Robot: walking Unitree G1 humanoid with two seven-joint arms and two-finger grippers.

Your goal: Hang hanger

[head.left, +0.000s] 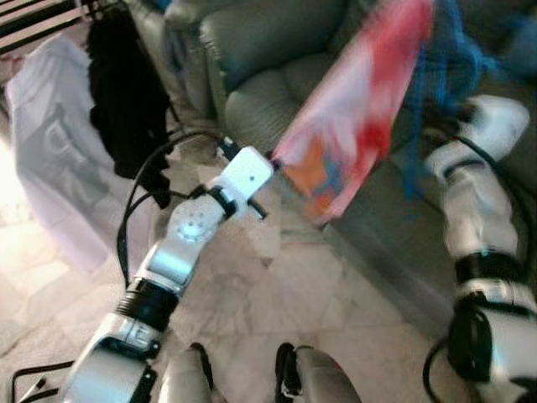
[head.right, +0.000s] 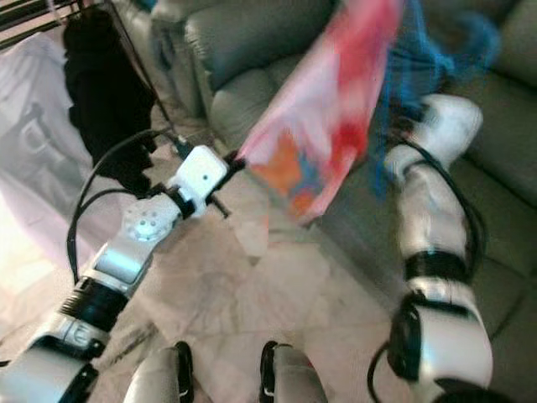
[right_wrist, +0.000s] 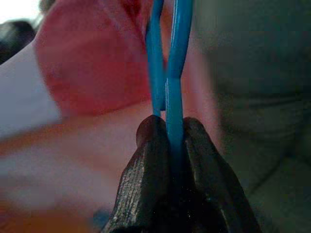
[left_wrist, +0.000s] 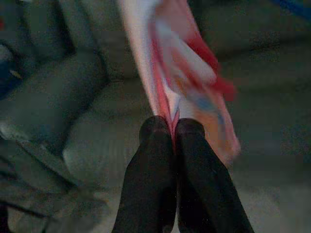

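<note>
Blue hanger (right_wrist: 172, 58) clamped in the right gripper (right_wrist: 172, 127), raised over the sofa (head.left: 268, 50); left gripper (left_wrist: 173, 131) pinches the pink garment's (head.left: 361, 109) edge. It's mid-carry, I'd say, and next it must work the garment onto the hanger.

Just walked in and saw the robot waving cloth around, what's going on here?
The robot stands by a grey-green sofa, holding a pink and red garment up between both arms. Its left gripper is shut on the cloth's edge, and its right gripper is clamped on a blue hanger. Other clothes hang on a rack to the left.
</note>
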